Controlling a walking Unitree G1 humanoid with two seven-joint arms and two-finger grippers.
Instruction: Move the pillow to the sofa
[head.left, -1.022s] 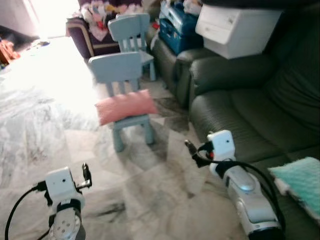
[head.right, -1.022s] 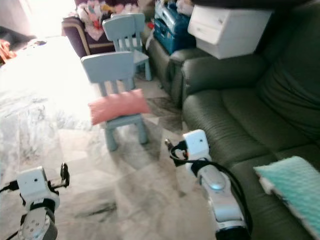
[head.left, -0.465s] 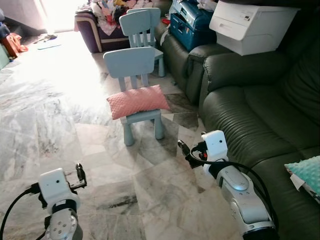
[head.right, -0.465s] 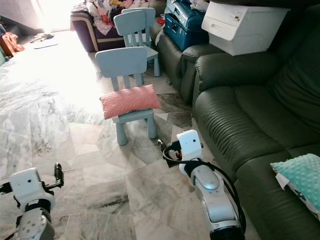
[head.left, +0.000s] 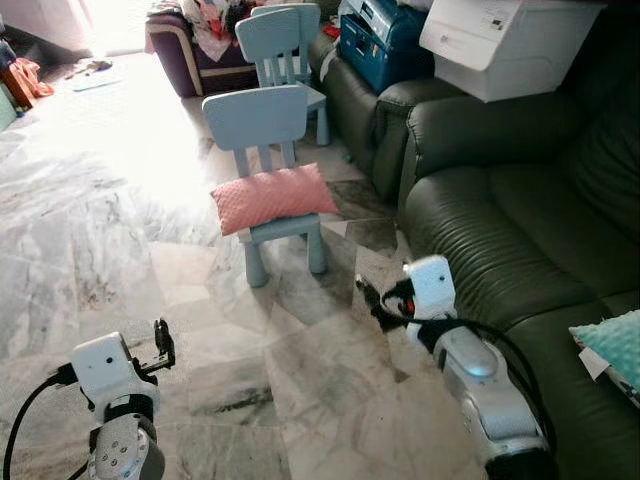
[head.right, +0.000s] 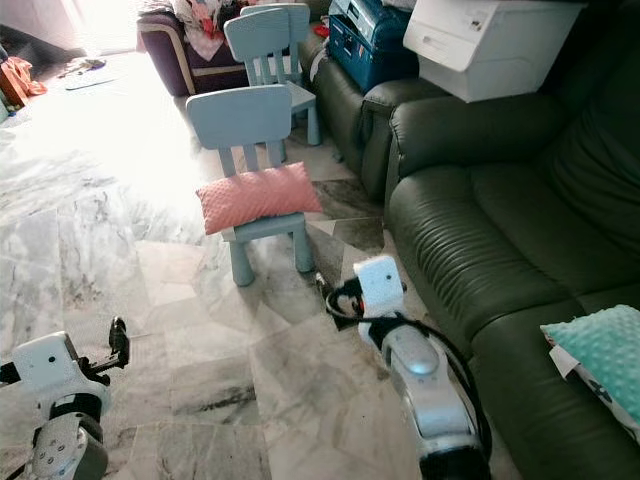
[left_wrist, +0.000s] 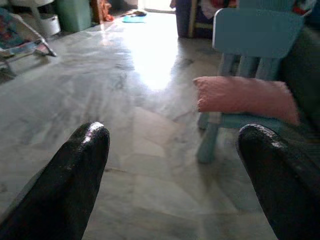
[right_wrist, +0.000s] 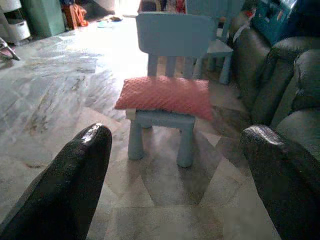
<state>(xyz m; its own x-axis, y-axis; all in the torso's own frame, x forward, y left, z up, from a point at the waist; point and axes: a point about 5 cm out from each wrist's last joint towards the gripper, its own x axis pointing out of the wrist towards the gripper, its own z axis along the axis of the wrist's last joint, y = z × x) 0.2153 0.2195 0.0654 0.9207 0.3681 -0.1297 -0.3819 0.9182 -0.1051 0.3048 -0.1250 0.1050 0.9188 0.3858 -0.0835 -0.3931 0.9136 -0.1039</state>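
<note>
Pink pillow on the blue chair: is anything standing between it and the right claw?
Nothing visible. The right claw, fingers spread, faces the pink textured pillow on the small light-blue plastic chair, with bare marble floor between them.

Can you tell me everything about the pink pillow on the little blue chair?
The pink pillow is a soft rectangle with a bumpy, dotted cover that looks like plush fabric. It lies flat across the seat of the small light-blue chair, leaning against the chair's back, and its two ends stick out past the seat on both sides. Nothing else touches it. Both grippers are apart from it. The dark green sofa stands to its right.
</note>
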